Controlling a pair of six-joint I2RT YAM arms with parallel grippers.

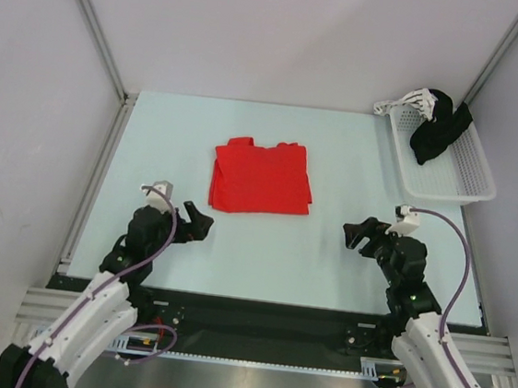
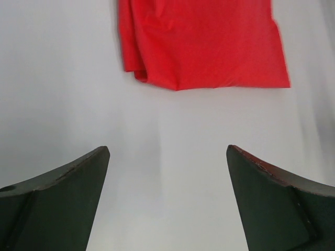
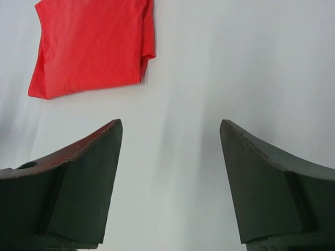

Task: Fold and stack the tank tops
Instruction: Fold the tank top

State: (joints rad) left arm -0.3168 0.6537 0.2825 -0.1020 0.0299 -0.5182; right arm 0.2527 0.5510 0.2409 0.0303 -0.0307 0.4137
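Note:
A bright red tank top [image 1: 262, 177] lies folded into a flat rectangle in the middle of the table. It fills the top of the left wrist view [image 2: 204, 42] and the top left of the right wrist view [image 3: 91, 44]. My left gripper [image 1: 202, 222] hovers open near the table's front left, short of the fold's near left corner, with only bare table between its fingers [image 2: 167, 151]. On the right, my right gripper [image 1: 357, 234] also stands open and empty [image 3: 170, 125], off the fold's near right corner. A black garment [image 1: 438, 126] lies in the basket.
A white mesh basket [image 1: 459, 183] stands at the back right of the table, with a white strap bundle [image 1: 407, 103] at its far end. Grey walls and metal rails close in the table on the left, right and back.

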